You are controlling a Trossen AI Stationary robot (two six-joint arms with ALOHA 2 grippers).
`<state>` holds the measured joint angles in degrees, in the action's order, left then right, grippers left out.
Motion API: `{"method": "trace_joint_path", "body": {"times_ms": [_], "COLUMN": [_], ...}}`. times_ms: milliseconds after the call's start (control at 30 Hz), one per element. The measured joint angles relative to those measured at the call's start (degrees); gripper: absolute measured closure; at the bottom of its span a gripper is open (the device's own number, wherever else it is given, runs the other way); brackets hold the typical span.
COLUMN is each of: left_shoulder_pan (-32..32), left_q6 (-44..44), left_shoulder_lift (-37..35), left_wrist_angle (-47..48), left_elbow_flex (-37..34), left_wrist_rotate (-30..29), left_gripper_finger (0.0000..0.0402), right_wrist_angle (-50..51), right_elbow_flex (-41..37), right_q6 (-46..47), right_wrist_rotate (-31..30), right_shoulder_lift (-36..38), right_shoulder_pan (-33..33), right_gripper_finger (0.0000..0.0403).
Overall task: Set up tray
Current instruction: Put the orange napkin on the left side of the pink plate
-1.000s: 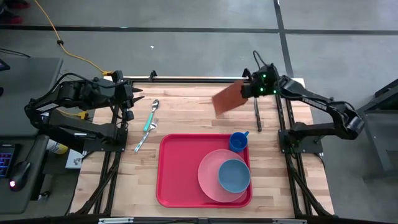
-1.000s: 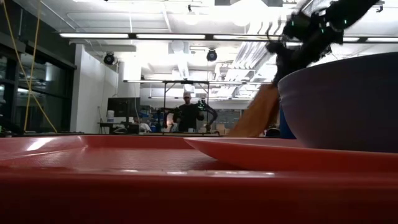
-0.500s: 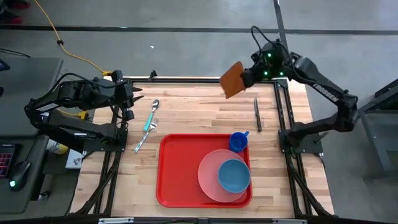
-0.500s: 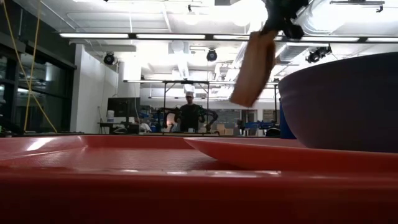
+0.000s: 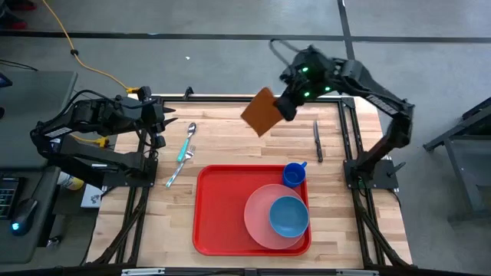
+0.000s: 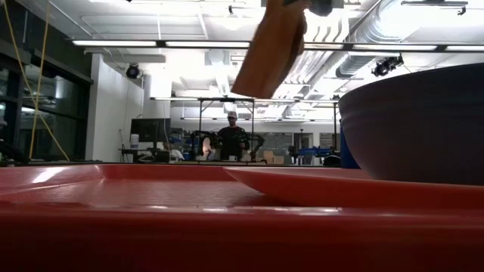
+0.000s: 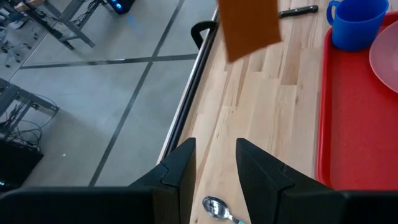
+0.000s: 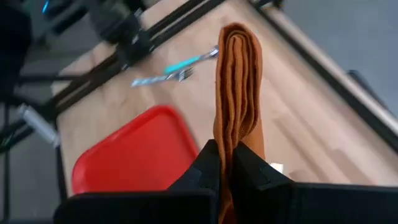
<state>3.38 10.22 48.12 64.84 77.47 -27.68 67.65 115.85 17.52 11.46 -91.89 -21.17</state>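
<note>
tray (image 5: 219,207) left half – bare | right half – plate (image 5: 261,218), bowl (image 5: 289,215), cup (image 5: 294,174)

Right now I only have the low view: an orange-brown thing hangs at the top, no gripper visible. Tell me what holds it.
Observer: The right gripper is shut on the folded napkin, pinching one edge.
Operator: Give me its place over the table.
Observer: In the high view it hangs above the bare wood near the far edge, beyond the red tray, not over it.
Operator: Report the left arm.
Observer: The left gripper waits at the table's left side, open and empty, near the spoon and the fork.
</note>
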Motion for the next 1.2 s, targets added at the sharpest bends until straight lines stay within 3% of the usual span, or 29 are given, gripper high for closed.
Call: {"method": "trace_joint_path", "body": {"times_ms": [233,467,900,1200], "left_shoulder_pan": [0.0,0.0,0.0,0.0], "left_q6": [0.0,-0.1,0.0,-0.2], "left_shoulder_lift": [0.0,0.0,0.2,0.1], "left_wrist_angle": [0.0,-0.6,-1.4,-1.8], "left_elbow_flex": [0.0,0.0,0.0,0.0], "left_wrist_rotate": [0.0,0.0,0.0,-0.1], "left_gripper_finger": [0.0257,0.0257,0.0257,0.0257], "right_wrist_angle": [5.2,5.6,-6.5,-13.1], "right_elbow_flex": [8.0,10.5,9.7,9.6], "right_q6": [-2.3,-3.9,-0.4,1.3], "right_wrist_rotate": [5.7,11.9,19.0,21.2], "right_shoulder_lift": [-9.0,-14.3,-15.7,-20.8], "right_shoulder_pan": [7.0,12.4,19.7,21.6], "right_gripper_finger": [0.0402,0.0402,0.0402,0.0403]}}
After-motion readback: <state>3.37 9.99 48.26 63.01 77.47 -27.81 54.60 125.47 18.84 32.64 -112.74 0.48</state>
